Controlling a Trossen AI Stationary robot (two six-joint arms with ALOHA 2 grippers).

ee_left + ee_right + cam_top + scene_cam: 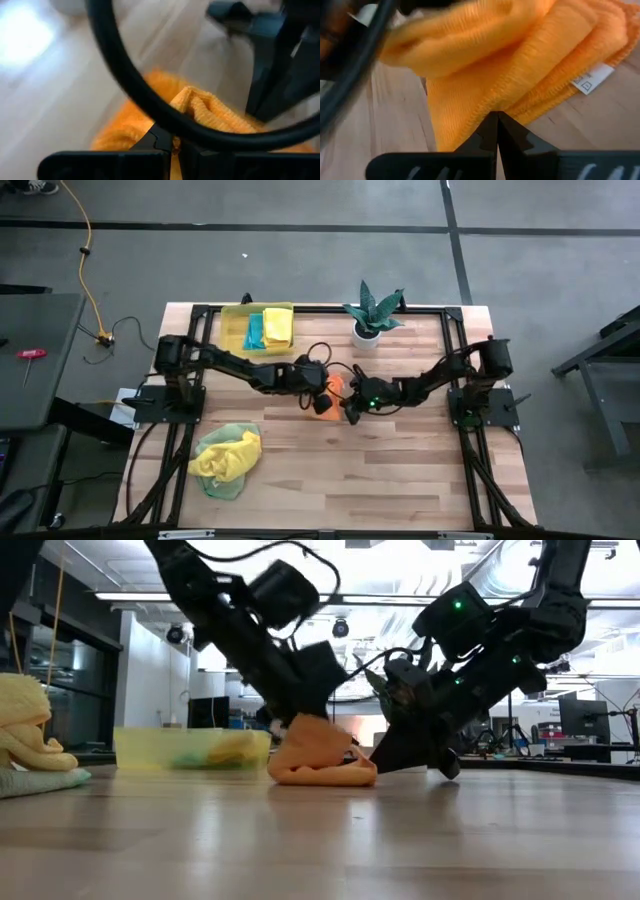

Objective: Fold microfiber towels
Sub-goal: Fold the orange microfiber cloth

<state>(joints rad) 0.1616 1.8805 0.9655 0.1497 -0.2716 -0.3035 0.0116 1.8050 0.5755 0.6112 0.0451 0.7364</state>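
A: Well, started with the biggest: wooden table [400, 470], pale planks, black frame round it. Anything at the back edge?

B: Yes. Translucent yellow bin [238, 328] at the back left, holding a teal towel [255, 331] and a yellow towel [278, 324] side by side. Just right of it, potted plant [371, 313] in a white pot.

A: And at the front left?

B: Loose heap: crumpled yellow cloth [232, 453] lying on a light green cloth [224, 483], well apart from both arms.

A: Noted. Centre of the table?

B: Orange towel [322, 762], bunched, resting on the wood between the two grippers. White tag [590, 81] showing at one edge in the right wrist view.

A: Left gripper [174, 146]?

B: Down at the orange towel's left side, fingers fully closed, a fold of the orange cloth pinched at the tips.

A: Right gripper [496, 120]?

B: At the towel's right side, tilted down toward the table, fingers pressed together, tips right at the stitched hem. Whether any cloth was actually caught there: could not tell.
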